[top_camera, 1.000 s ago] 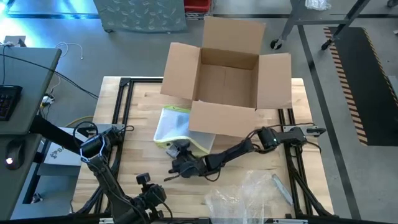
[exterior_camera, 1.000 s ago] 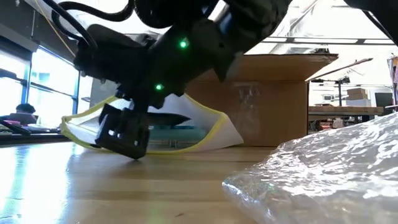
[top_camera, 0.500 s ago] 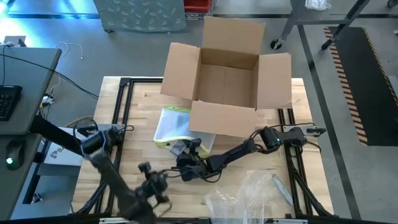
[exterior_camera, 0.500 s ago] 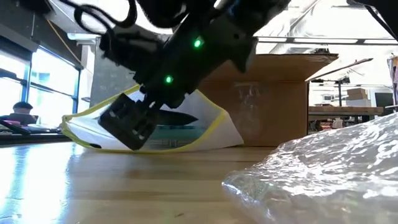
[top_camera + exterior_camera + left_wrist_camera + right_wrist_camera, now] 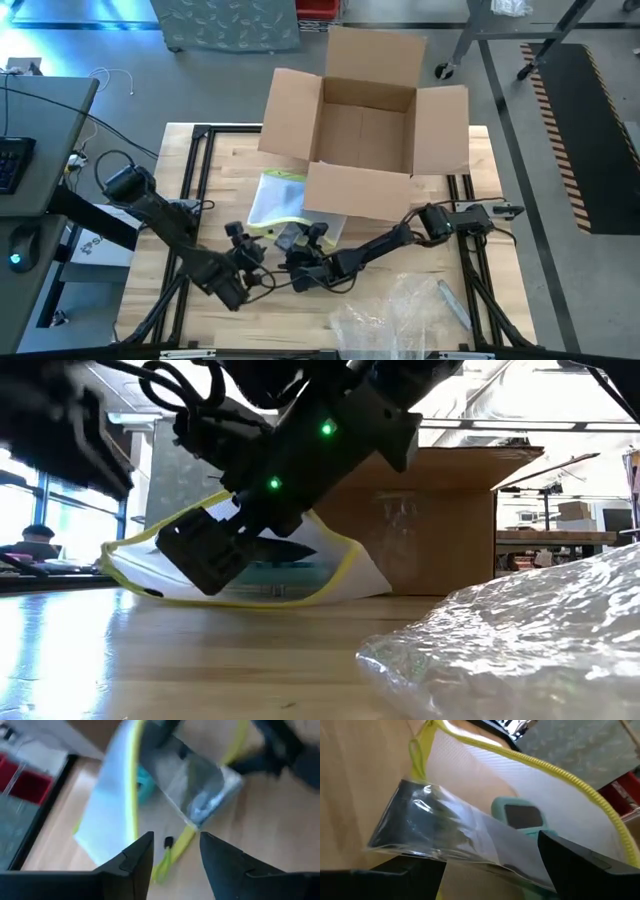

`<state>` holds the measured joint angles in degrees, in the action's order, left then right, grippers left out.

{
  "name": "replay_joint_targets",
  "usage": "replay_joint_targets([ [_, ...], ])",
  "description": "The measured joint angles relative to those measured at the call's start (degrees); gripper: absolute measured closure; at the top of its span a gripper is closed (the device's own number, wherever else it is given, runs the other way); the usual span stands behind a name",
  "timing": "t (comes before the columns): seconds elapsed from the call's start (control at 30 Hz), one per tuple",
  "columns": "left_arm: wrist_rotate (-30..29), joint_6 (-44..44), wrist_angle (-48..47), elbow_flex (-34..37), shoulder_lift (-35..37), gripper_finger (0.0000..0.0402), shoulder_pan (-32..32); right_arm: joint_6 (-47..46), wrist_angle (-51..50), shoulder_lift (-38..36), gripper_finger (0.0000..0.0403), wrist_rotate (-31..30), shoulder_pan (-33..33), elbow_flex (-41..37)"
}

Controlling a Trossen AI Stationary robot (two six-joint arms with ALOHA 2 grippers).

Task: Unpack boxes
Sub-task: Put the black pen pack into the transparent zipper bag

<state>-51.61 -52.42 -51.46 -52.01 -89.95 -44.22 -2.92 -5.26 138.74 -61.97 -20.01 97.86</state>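
The open brown cardboard box [image 5: 365, 120] stands at the table's far middle, flaps spread. Against its near flap lies a flat clear sleeve with a yellow edge [image 5: 272, 205] [image 5: 535, 775]; a teal item [image 5: 517, 812] shows inside it. My right gripper [image 5: 303, 245] [image 5: 490, 850] hangs just near of the sleeve, its fingers wide apart around a dark packet in clear film [image 5: 435, 825] [image 5: 195, 785]. My left gripper [image 5: 245, 248] [image 5: 175, 855] is open to the left of it, pointing at the sleeve and packet and touching nothing. My right gripper holds the film-wrapped packet crosswise between its two spread fingers. One end [image 5: 395, 845] lies at one finger [image 5: 385, 875] and the other end runs in behind the other finger [image 5: 580, 860]. The fingers come nearly level from the table's right. The packet sits tilted over the sleeve's edge.
A heap of crinkly clear plastic film [image 5: 400, 315] [image 5: 520, 640] lies at the near right, with a small metal piece [image 5: 452, 303] beside it. Black frame rails [image 5: 195, 170] run along the table's sides. Bare wood lies near of the grippers.
My left arm has swung from the table's near edge toward the far side and down, bringing its gripper beside the sleeve and my right gripper. My right gripper has stayed in place and rolled about its own axis, turning the packet with it.
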Motion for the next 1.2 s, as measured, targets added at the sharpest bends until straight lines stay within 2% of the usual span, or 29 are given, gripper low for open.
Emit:
replay_joint_targets([
  [0.1, -0.09, 5.81, 7.48, 5.09, 1.0, 0.0248, 2.55, -1.16, -0.56, 0.02, 0.0112, 0.56, 0.13, -0.02],
  [0.2, 0.08, 6.44, 8.84, 8.17, 0.07, 0.0248, 5.49, -1.94, -1.52, 0.02, 0.0112, 1.04, 0.15, -0.02],
  [0.43, -3.57, 0.15, 9.15, 10.95, -1.9, 0.0249, 11.32, -3.57, -2.59, 0.04, 0.0112, 2.65, 0.52, -0.23],
  [0.57, -1.74, -3.35, 8.9, 11.01, -2.9, 0.0283, 12.56, -3.94, -2.79, 0.04, 0.0112, 4.0, 0.65, -0.24],
  [0.67, -0.24, -3.87, 8.58, 9.11, -3.08, 0.0325, 11.37, -4.17, -3.02, 0.04, 0.0112, 5.07, 0.5, -0.24],
  [0.8, 4.49, -2.57, 8.14, 4.07, -3.06, 0.0374, 6.71, -4.17, -3.45, 0.04, 0.0112, 5.21, 0.5, -0.22],
  [0.9, 3.71, -1.3, 7.73, 0.72, -3.06, 0.0395, 1.52, -4.17, -3.93, 0.04, 0.0112, 5.2, 0.49, -0.22],
  [1.07, -6.18, -0.06, 1.68, -0.65, -3.04, 0.0392, -3.39, -4.79, -4.85, 0.04, 0.0112, 6.14, 0.45, -0.22],
  [1.2, -6.93, 0.0, -6.18, -0.45, -3.04, 0.0352, -1.74, -5.92, -4.85, 0.04, 0.0112, 7.54, 0.49, -0.22],
])
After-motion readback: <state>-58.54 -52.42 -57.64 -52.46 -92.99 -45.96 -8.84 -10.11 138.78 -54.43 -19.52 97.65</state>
